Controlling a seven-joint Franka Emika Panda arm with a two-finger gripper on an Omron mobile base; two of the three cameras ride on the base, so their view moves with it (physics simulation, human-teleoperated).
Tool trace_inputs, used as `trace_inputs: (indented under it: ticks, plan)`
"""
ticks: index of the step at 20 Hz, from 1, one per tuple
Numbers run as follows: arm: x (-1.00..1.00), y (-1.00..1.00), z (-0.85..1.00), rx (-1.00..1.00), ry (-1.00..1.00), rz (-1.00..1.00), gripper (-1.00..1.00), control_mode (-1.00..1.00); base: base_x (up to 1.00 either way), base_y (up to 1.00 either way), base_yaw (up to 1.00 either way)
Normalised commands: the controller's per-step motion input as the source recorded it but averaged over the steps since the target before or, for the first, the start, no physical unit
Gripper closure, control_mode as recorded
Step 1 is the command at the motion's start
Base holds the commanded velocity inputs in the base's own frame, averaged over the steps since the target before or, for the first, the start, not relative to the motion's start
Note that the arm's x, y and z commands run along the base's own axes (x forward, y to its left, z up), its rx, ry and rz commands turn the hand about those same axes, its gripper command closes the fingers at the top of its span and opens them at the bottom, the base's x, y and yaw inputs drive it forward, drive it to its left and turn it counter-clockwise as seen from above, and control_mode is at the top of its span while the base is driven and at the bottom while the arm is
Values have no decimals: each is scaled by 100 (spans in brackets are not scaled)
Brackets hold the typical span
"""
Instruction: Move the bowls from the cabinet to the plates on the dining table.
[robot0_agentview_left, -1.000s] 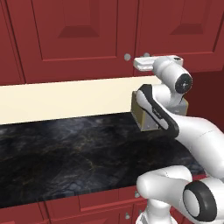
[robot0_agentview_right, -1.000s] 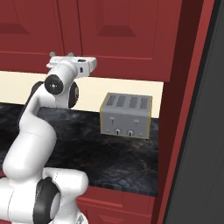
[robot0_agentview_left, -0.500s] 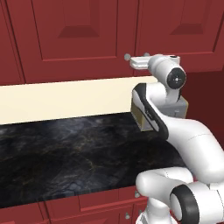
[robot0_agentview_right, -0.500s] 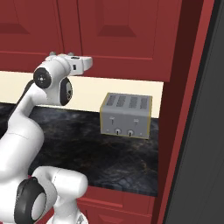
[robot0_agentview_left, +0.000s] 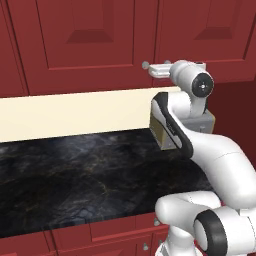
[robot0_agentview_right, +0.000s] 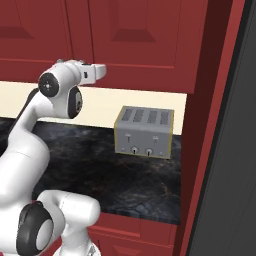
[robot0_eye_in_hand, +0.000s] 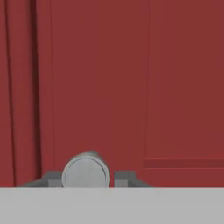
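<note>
Hand view is showing the end effector (robot0_eye_in_hand: 86, 178) closing its fingers (robot0_eye_in_hand: 127, 178) around the round silver knob (robot0_eye_in_hand: 85, 174) of the cabinet (robot0_eye_in_hand: 131, 87) door directly ahead, evidently gripping it for opening; bowls are presumably sitting behind.

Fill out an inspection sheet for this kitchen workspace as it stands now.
Surface: black marbled counter, bare apart from one appliance.
Job's things: red wall cabinet with its doors shut; bowls and plates nothing seen.
Clutter: grey four-slot toaster stands on the counter against the cream wall.
Grippers: gripper is up at the silver door knob, with a finger on each side of the knob; whether the fingers press on it cannot be told.
Cables: nothing seen.
Surroundings: red drawer fronts below the counter, tall red side panel right of the toaster.
</note>
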Motion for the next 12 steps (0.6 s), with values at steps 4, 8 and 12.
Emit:
trace_inputs:
  ticks: [4, 8, 12]
  plan:
    - [-17, -53, 22, 0, 12, 2, 100, -100, 0, 0, 0]
    - [-27, -68, 16, 0, 10, 1, 100, -100, 0, 0, 0]
    - [-29, -72, 12, 0, 11, 0, 100, -100, 0, 0, 0]
